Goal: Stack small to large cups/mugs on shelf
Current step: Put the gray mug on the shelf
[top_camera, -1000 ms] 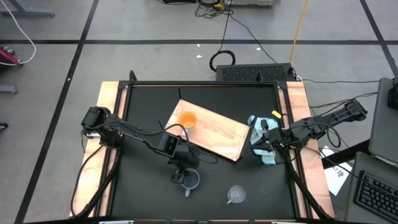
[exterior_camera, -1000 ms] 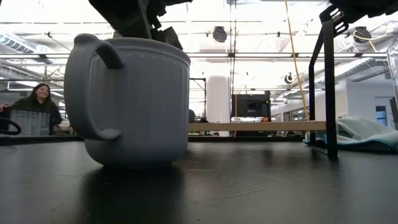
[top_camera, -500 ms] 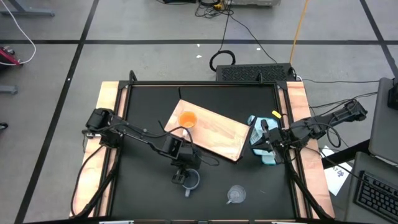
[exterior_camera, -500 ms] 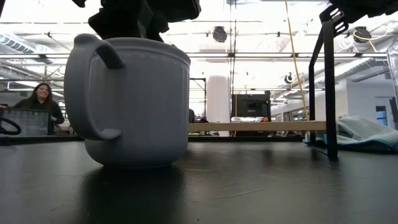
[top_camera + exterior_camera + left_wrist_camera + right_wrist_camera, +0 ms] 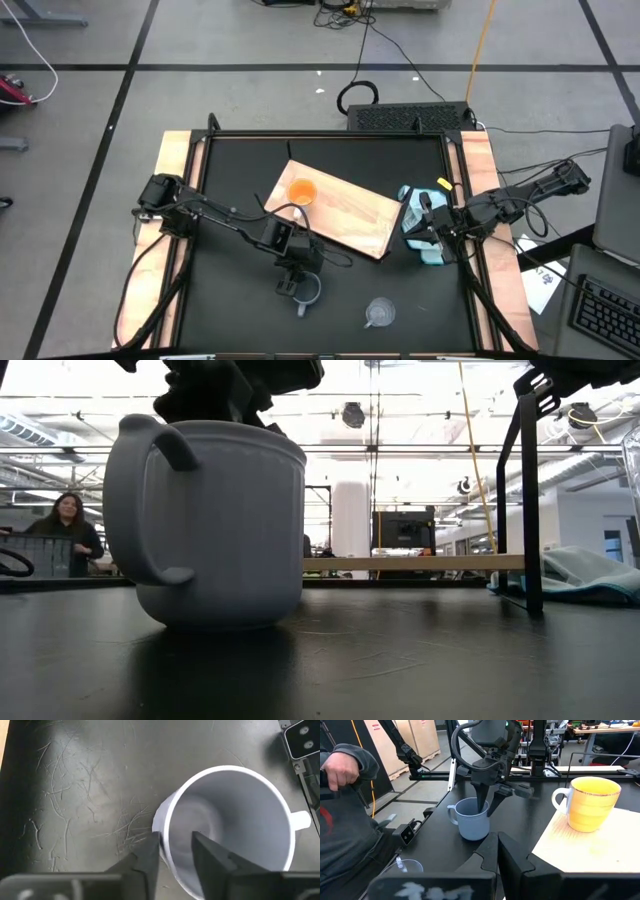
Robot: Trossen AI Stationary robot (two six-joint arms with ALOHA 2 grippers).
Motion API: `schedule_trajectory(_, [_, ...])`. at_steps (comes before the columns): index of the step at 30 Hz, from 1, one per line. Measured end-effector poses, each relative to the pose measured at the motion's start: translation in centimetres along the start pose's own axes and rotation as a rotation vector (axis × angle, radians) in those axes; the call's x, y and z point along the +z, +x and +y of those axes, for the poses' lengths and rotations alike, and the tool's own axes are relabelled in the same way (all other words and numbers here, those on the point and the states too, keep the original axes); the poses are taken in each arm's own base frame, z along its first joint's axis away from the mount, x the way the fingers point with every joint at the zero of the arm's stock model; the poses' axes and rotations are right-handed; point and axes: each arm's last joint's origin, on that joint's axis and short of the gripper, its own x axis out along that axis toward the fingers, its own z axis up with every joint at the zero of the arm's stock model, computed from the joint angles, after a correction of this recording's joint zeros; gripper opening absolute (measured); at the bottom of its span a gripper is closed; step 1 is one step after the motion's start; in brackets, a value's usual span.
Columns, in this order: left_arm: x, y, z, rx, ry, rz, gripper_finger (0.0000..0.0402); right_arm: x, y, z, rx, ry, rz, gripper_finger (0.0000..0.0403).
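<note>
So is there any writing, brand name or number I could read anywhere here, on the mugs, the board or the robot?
None can be read.
Grey-blue mug: plain, no print.
Orange mug: plain, no print.
Wooden board: bare wood grain only.
Clear glass cup: no marking visible.
Sheet of paper beside the table: shows print, too small to read.
Cardboard boxes in the room behind: labels too blurred to read.

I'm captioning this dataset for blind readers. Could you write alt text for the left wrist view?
The left gripper straddles the rim of a grey-blue mug, one finger inside and one outside the wall. The empty mug stands upright on the scratched black tabletop, its handle pointing away from the gripper.
</note>
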Motion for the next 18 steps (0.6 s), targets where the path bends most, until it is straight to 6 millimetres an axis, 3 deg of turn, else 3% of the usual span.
schedule_trajectory(7, [0.0,0.0,0.0,-0.003,-0.012,0.002,0.0011,0.0,0.0,0.0,0.0,0.0,0.0,0.0])
schedule_trajectory(13, [0.0,0.0,0.0,-0.003,0.032,0.001,0.0008,0.0,0.0,0.0,0.0,0.0,0.0,0.0])
schedule_trajectory(18, [0.2,-2.3,-0.4,0.014,0.104,-0.051,0.0006,0.0,0.0,0.0,0.0,0.0,0.0,0.0])
